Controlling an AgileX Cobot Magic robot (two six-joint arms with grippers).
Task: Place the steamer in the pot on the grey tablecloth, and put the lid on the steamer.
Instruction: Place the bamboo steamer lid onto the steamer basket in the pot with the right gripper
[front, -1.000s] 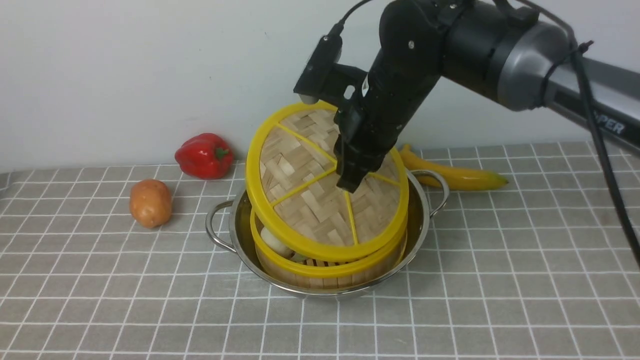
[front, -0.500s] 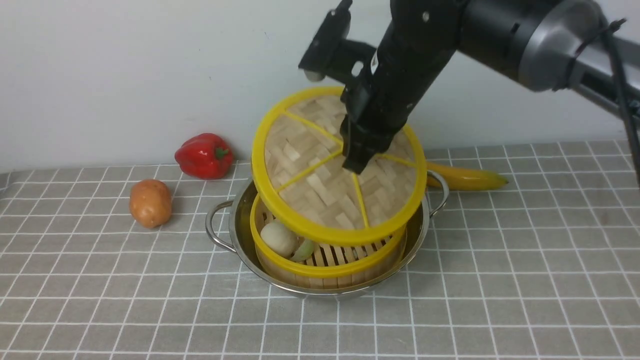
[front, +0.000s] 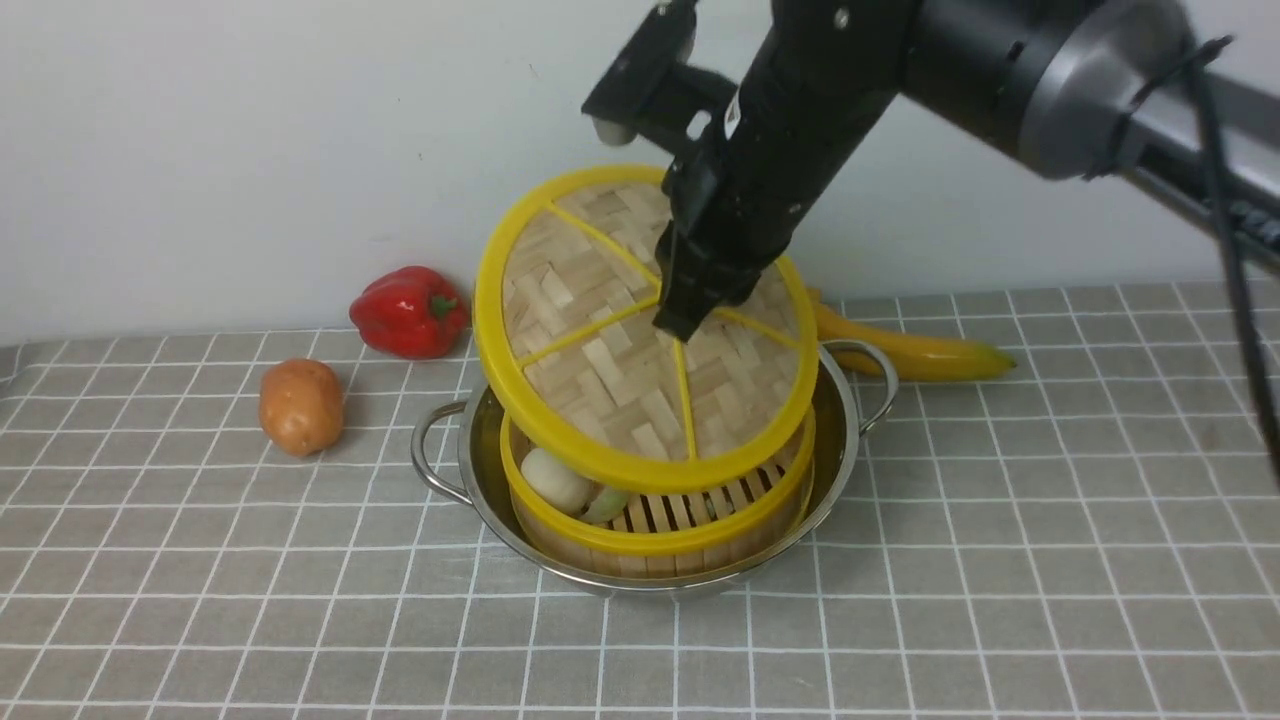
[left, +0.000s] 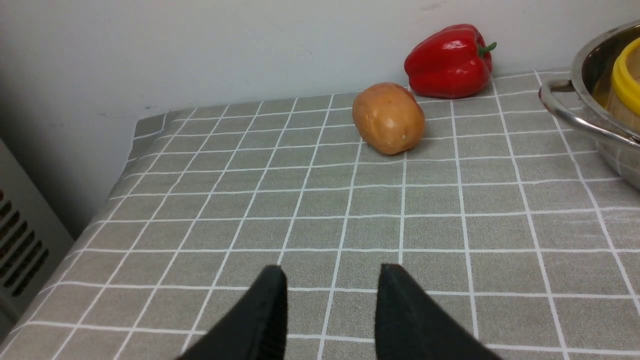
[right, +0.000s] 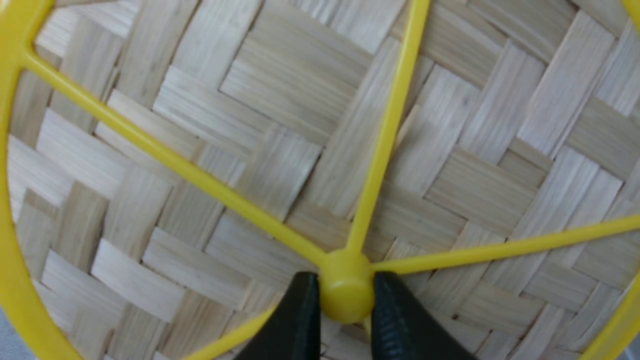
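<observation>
- The steamer (front: 660, 542) sits inside the pot (front: 478, 470) on the grey tablecloth (front: 1000, 500), in the middle of the worktop. That half of the job looks done.
- The right claw (right: 346, 300) is pinched on the small yellow hub (right: 346, 285) at the centre of the lid (front: 600, 385).
- The lid hangs tilted over the steamer. Its far edge is high, and its near edge is low, close above the steamer's near rim.
- The left claw (left: 330, 285) hangs over bare cloth on the left, jaws apart with nothing between them. A potato (left: 389, 117) and a red pepper (left: 447, 61) lie beyond it.
- I'd level the lid first. A tilted disc would likely catch one edge on the rim and skid.
- The lid seems to sit a touch left of the steamer, so a small shift right should line up the two yellow rims all round.
- Then lower it straight and gently. The pale bun (front: 557, 480) at the near left stands fairly high and might prop the lid up.
- The hub is a small knob, so the lid could swing on it if moved quickly. I'd release only once the lid rests flat.
</observation>
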